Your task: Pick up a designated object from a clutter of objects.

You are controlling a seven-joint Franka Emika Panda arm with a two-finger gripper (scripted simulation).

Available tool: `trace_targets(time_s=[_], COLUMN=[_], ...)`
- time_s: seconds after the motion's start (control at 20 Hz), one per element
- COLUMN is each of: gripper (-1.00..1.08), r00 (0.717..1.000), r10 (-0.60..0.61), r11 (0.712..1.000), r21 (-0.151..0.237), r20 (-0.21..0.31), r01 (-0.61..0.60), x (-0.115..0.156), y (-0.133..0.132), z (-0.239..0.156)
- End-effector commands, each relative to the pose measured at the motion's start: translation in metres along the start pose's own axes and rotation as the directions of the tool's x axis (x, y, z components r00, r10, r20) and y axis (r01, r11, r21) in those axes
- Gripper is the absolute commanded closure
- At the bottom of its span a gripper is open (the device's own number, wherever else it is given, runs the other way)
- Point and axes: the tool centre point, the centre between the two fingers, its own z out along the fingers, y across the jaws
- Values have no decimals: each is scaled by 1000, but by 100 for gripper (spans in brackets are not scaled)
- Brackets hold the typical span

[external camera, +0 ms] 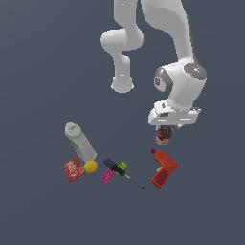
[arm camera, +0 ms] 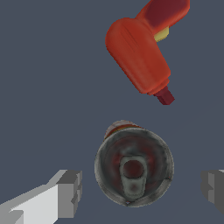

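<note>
Can (arm camera: 133, 168) dull worn metal; drill (arm camera: 140, 54) smooth glossy red plastic.

Your exterior view looks down steeply from high and well back, facing the arm, and takes in the whole clutter. Your wrist view looks straight down from close above the can (arm camera: 133, 167), its fingers (arm camera: 70, 193) at the frame edges. Both views share the can (external camera: 163, 137) and the red drill (external camera: 163, 170), at 12 o'clock of the can in the wrist view (arm camera: 140, 52).
</note>
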Motion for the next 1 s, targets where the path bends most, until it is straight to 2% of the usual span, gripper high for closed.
trace_targets(time_s=[0.0,0.55,0.8,0.85,0.95], gripper=[-92,-92,-92,108,108], r00=[1000,1000,1000,1000,1000], r10=[1,1,1,1,1], r11=[1000,1000,1000,1000,1000], r21=[0,1,1,1,1], r20=[0,-1,-1,-1,-1], r01=[-1,-1,-1,-1,-1], x=[0,-1,-1,-1,-1], y=[0,-1,-1,-1,-1], z=[1,44,51,51,51])
